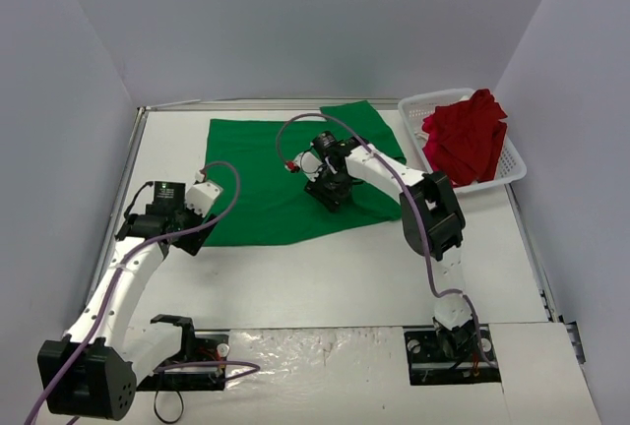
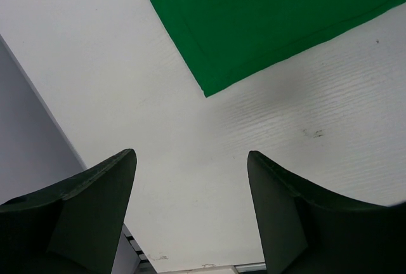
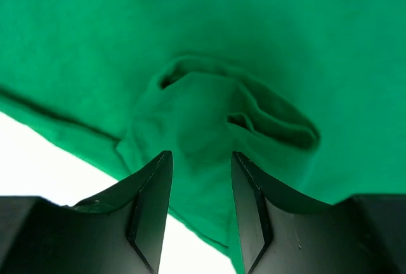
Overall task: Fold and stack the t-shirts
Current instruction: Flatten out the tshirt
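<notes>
Now R fingers (image 3: 149,217) part-open, bunched green t-shirt (image 3: 209,115) fold just past tips; L fingers (image 2: 82,217) wide, shirt corner ahead.

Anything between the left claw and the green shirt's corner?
Nothing visible. The left claw is open over bare table, and the green t-shirt has its corner ahead of it with only white tabletop between them. The right claw is over a bunched fold elsewhere on the shirt, outside that path.
</notes>
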You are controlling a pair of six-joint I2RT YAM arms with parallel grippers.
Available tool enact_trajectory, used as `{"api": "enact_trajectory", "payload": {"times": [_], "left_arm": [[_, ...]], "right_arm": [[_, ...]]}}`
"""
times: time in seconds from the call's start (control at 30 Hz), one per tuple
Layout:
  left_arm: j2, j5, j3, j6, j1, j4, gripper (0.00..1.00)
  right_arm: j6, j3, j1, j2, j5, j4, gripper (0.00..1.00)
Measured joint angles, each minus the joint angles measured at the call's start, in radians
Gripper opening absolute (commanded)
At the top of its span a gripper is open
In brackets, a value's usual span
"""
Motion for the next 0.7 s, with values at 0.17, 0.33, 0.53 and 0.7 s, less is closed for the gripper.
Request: {"api": "enact_trajectory", "payload": {"times": [0.17, 0.33, 0.53, 0.7], "left_arm": [[0.001, 0.000, -0.010, 0.000, 0.000, 0.002, 0.70], [0.001, 0.000, -0.010, 0.000, 0.000, 0.003, 0.70], [0.001, 0.000, -0.010, 0.002, 0.000, 0.008, 0.70], [0.002, 0.000, -0.011, 0.002, 0.000, 0.011, 0.70]], "right_arm": [[0.001, 0.066, -0.006, 0.024, 0.036, 0.006, 0.39], [0.003, 0.092, -0.018, 0.080, 0.073, 0.018, 0.39], [0.003, 0.101, -0.029, 0.101, 0.080, 0.018, 0.40], [0.003, 0.101, -0.034, 0.102, 0.080, 0.018, 0.36]]}}
